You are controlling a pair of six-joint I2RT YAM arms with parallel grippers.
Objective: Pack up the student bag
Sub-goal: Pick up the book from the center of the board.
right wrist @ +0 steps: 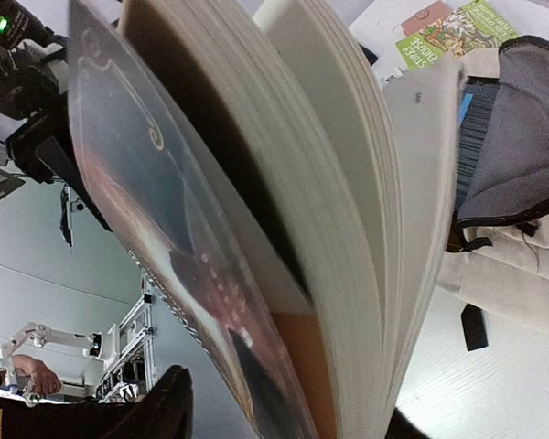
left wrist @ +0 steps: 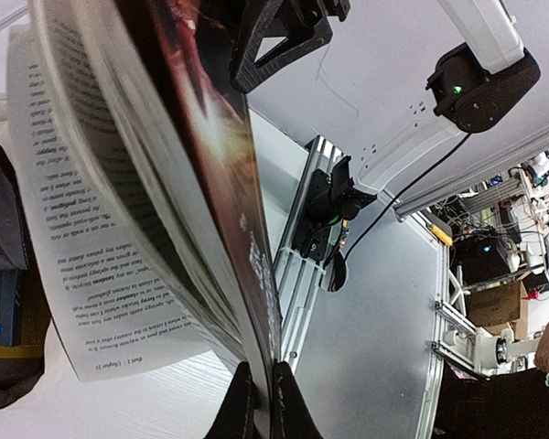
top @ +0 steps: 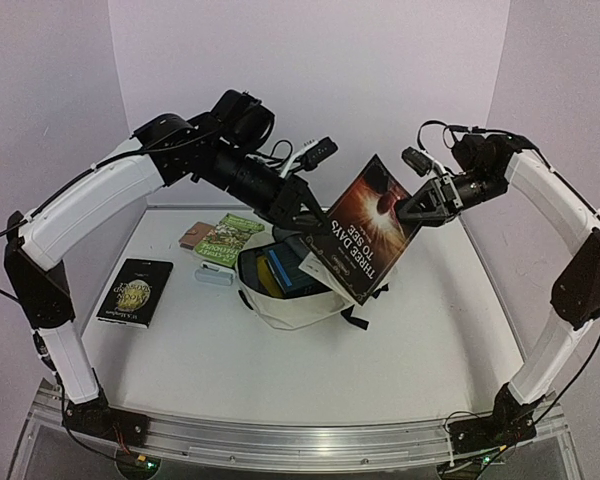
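Three books are outside the open bag [top: 290,310] at the middle of the worktop [top: 200,360]: a black book [top: 135,290] by the left edge, a green book [top: 228,238] behind, and a red book [top: 365,230] over the bag's mouth, clamped by the left hand [left wrist: 263,407]. The right hand [top: 417,207] straddles it, grip unclear.

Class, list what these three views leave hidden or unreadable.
Top view: the held book covers the right part of the bag opening.
Right wrist view: pages fill the frame, so whether the right gripper is shut is unclear.
Top view: the black book title is too small to read.
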